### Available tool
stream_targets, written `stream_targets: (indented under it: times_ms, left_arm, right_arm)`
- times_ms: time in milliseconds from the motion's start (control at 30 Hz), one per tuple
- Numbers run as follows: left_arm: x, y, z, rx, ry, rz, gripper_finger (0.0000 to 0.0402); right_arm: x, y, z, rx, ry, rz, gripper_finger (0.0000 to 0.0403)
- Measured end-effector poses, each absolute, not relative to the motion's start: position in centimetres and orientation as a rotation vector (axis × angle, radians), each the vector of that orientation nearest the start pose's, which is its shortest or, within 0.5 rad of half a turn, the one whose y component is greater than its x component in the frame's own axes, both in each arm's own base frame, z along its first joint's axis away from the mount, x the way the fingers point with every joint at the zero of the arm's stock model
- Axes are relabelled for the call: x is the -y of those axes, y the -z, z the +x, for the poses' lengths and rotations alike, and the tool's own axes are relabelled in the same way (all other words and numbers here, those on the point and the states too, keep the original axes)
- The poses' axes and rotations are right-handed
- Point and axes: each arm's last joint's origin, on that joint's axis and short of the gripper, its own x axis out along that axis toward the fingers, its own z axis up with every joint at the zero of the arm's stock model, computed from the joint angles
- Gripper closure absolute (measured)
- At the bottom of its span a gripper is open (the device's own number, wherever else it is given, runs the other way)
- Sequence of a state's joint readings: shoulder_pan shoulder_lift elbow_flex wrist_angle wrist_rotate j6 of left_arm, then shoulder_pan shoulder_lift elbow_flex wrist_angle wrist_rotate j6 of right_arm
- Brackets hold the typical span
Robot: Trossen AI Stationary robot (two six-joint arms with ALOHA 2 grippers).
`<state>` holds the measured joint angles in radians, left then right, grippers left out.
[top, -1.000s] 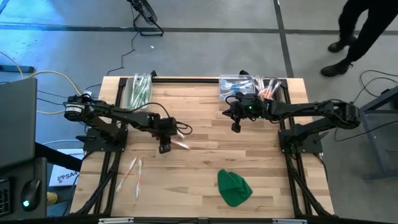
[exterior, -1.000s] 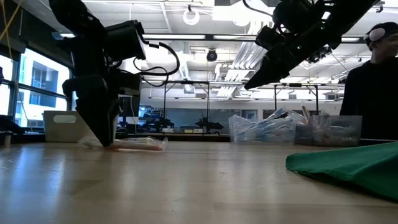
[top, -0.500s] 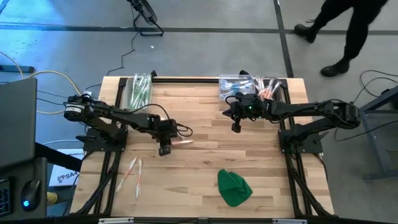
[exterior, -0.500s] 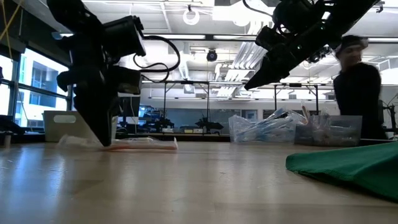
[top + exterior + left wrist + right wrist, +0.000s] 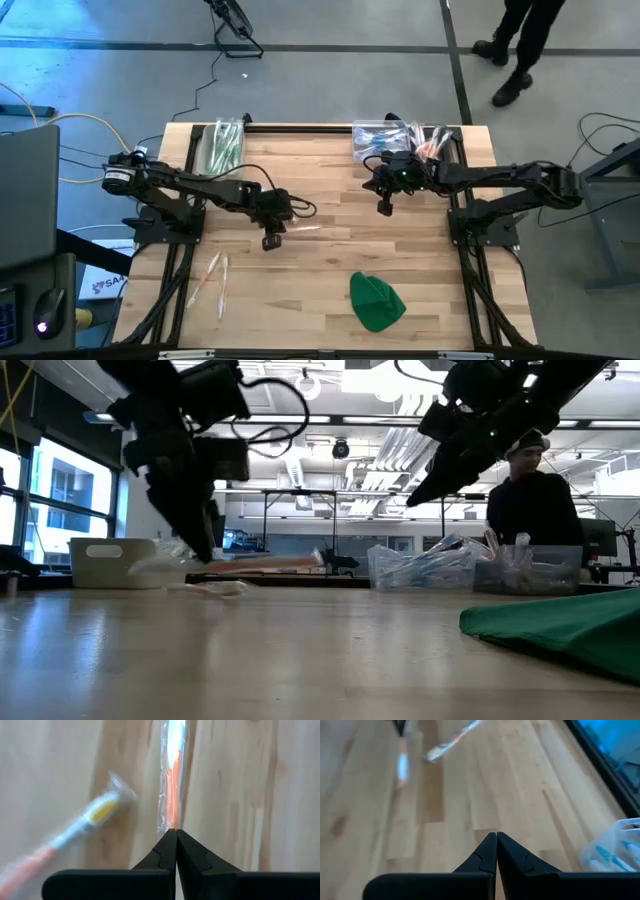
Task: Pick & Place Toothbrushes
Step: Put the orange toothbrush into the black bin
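left hand (image 5: pixel 176 836) pinches an orange toothbrush (image 5: pixel 172 775) above the table (image 5: pixel 330 260).

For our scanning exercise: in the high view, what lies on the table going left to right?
Loose toothbrushes → left hand shut on an orange toothbrush → green cloth → right hand, shut and empty.
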<state>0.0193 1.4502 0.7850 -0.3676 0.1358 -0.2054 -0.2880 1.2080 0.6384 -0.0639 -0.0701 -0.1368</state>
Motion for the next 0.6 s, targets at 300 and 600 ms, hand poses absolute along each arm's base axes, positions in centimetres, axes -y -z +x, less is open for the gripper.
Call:
stream_targets:
  times_ms: [300, 600]
  left_arm:
    - [-2.6, -23.1, 29.8, -0.79, -0.048, -0.129, 0.0401]
    - [-5.3, -31.3, 32.4, -0.422, -0.083, 0.031, 0.0401]
  right_arm:
    - [5.8, -22.6, 22.5, -0.56, -0.043, 0.035, 0.0399]
    - [5.9, -22.9, 22.5, -0.535, -0.034, 0.025, 0.0399]
